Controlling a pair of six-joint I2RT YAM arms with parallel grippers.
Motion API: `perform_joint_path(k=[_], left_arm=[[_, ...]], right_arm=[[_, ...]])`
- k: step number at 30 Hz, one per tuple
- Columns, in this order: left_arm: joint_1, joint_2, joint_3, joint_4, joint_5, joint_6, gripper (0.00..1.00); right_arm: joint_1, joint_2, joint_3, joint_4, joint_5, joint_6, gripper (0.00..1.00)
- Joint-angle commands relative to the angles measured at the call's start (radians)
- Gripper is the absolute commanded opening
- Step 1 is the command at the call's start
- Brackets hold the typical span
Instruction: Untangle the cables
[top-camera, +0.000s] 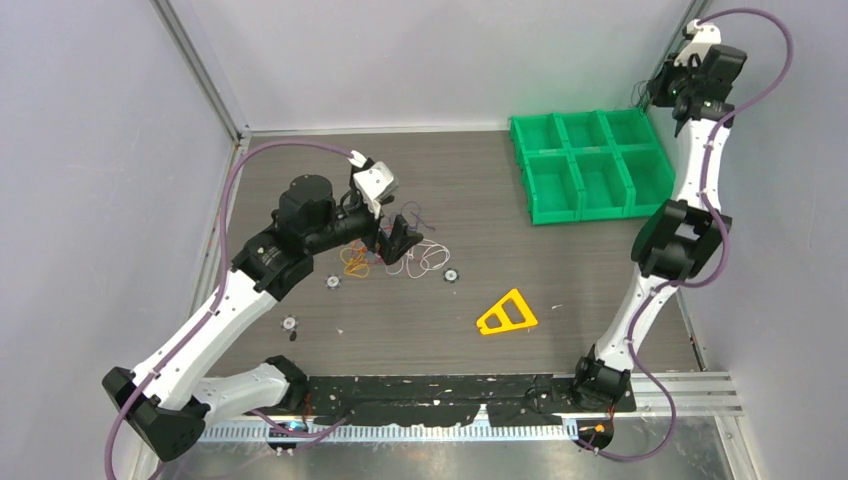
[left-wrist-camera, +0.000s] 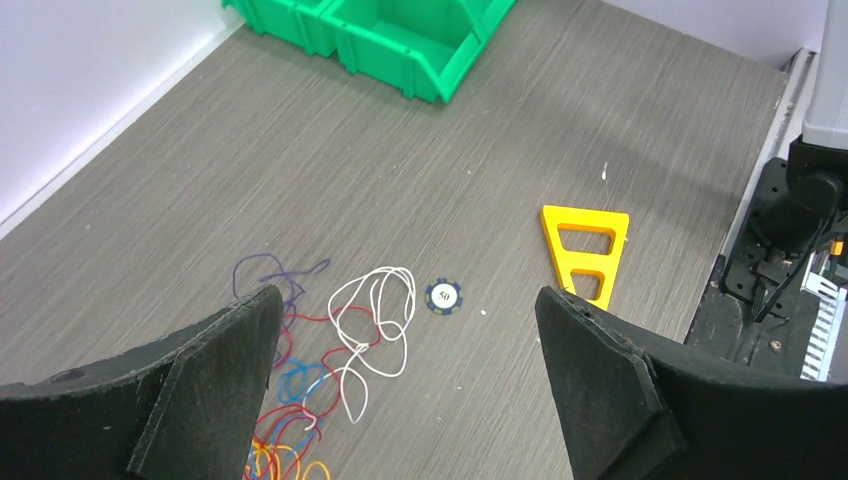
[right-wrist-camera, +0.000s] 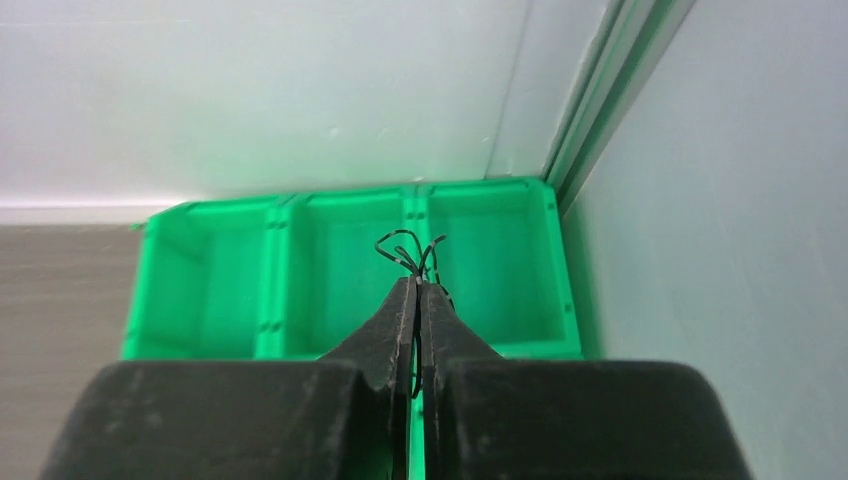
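Only one marking is legible — "50", printed on the blue chip (left-wrist-camera: 443, 297).

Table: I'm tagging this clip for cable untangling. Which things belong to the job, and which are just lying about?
Job: tangled cables; white cable; black cable pinched in the right jaws; perhaps the bins.
Lying about: yellow triangle; chips.

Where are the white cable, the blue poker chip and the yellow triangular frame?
white cable (left-wrist-camera: 372, 322), left wrist view, where its loops cross.
blue poker chip (left-wrist-camera: 443, 297), left wrist view, its centre marked 50.
yellow triangular frame (left-wrist-camera: 586, 215), left wrist view, its wide end bar.
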Motion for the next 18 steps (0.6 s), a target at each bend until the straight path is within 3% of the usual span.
perform_joint_path(k=[1,6,11,13,16,18], left_arm=[[0.025,-0.009,0.001,-0.009,-0.015,-0.008,1.0],[0.071,-0.008,-0.011,-0.019,-0.01,-0.025,1.0],[0.103,0.028,0.003,-0.035,0.015,-0.042,1.0],[0.109,0.043,0.006,-0.046,0.026,-0.044,1.0],[0.118,0.048,0.007,-0.059,0.01,-0.045,0.99],[0.127,0.049,0.01,-0.072,0.005,-0.043,1.0]], right_arm=[[0.001,0.115,0.095,0.257,0.073,0.029,0.05],[0.015,0.252,0.157,0.354,0.131,-0.031,0.05],[0.042,0.339,0.107,0.477,0.179,-0.113,0.08],[0.054,0.372,0.131,0.461,0.211,-0.14,0.18],[0.07,0.356,0.163,0.361,0.235,-0.169,0.52],[0.071,0.281,0.132,0.3,0.196,-0.171,0.61]])
